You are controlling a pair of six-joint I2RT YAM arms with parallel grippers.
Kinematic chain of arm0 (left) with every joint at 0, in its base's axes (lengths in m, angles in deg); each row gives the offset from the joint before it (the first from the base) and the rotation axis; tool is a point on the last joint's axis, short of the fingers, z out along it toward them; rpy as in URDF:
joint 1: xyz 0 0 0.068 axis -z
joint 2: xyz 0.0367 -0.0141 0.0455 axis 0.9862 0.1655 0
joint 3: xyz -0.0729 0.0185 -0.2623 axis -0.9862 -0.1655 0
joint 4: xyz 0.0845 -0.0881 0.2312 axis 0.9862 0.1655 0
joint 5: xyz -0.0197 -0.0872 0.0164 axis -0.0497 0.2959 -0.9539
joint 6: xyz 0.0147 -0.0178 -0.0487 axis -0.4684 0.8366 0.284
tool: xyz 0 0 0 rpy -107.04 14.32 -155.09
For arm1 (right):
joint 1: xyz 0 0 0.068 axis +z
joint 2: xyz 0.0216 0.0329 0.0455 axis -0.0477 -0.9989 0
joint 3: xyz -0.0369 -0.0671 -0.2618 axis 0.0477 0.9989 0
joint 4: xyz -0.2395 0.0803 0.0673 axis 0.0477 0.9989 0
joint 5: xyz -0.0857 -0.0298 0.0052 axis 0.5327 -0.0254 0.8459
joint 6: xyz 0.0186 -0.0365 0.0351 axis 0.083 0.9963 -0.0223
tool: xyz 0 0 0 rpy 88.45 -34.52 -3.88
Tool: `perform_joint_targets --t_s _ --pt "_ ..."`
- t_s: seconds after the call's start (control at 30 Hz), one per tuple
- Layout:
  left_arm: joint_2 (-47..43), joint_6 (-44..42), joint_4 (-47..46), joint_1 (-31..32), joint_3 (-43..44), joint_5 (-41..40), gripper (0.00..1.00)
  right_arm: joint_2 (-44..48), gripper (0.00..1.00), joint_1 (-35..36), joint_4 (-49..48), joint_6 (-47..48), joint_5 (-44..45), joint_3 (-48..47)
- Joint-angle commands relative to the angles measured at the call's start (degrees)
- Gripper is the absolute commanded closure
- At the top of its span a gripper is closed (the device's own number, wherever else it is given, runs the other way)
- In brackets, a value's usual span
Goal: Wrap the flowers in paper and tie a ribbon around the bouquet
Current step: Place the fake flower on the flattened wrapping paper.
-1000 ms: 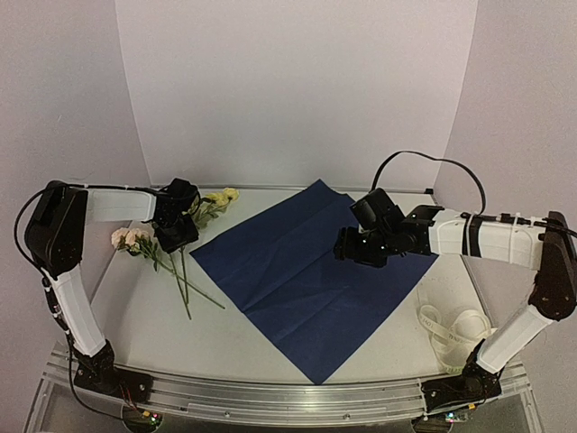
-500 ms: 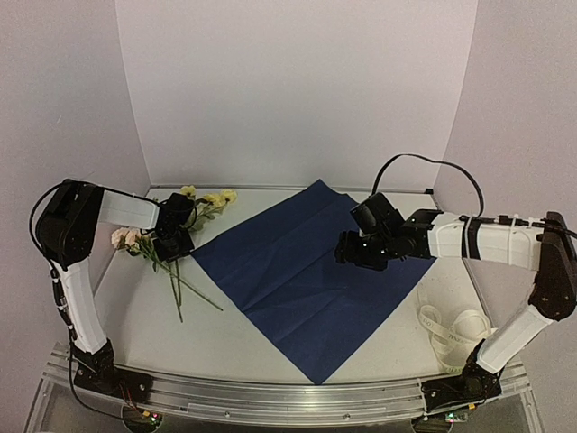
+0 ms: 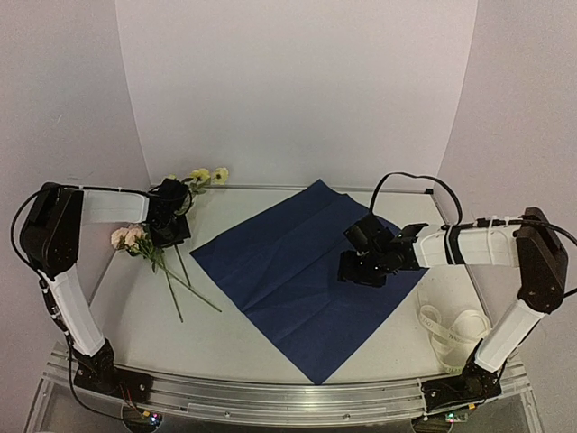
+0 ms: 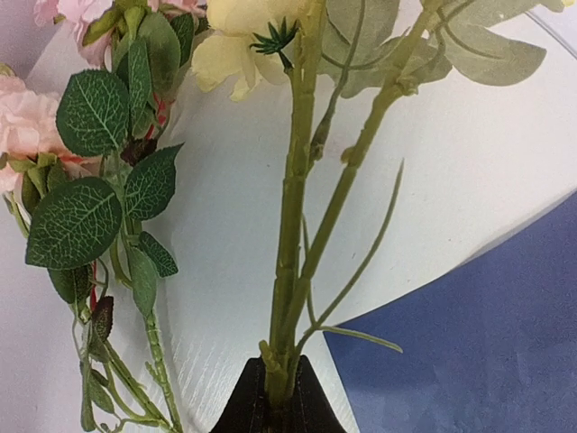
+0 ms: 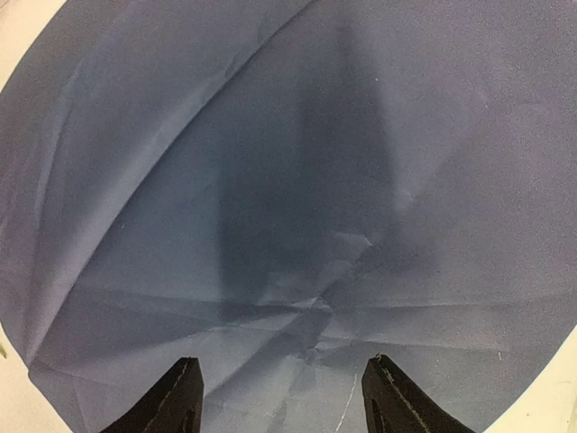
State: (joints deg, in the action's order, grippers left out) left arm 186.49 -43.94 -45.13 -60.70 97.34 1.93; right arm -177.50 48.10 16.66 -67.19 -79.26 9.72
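Paper, dark blue, lies spread mid-table seen from above; ribbon sits coiled near right, and pink flowers lie at the far left. Left wrist: left gripper is clamped together on the yellow sprig. Right wrist: right gripper hangs over the paper, fingers apart.
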Motion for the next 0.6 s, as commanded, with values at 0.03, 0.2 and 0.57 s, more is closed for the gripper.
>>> perform_joint_targets --t_s 0.03,0.2,0.57 --pt "-4.59 -4.74 1.74 2.26 7.36 -0.11 1.00 1.86 0.38 -0.08 -1.46 -1.30 1.71 0.36" --pt "-1.17 -1.64 3.03 7.55 15.92 2.17 1.00 6.13 0.38 -0.09 -0.96 -2.13 3.52 0.57" --pt "26.25 5.72 8.63 20.43 52.23 2.64 1.00 18.40 0.30 -9.20 2.75 -3.13 3.93 4.35"
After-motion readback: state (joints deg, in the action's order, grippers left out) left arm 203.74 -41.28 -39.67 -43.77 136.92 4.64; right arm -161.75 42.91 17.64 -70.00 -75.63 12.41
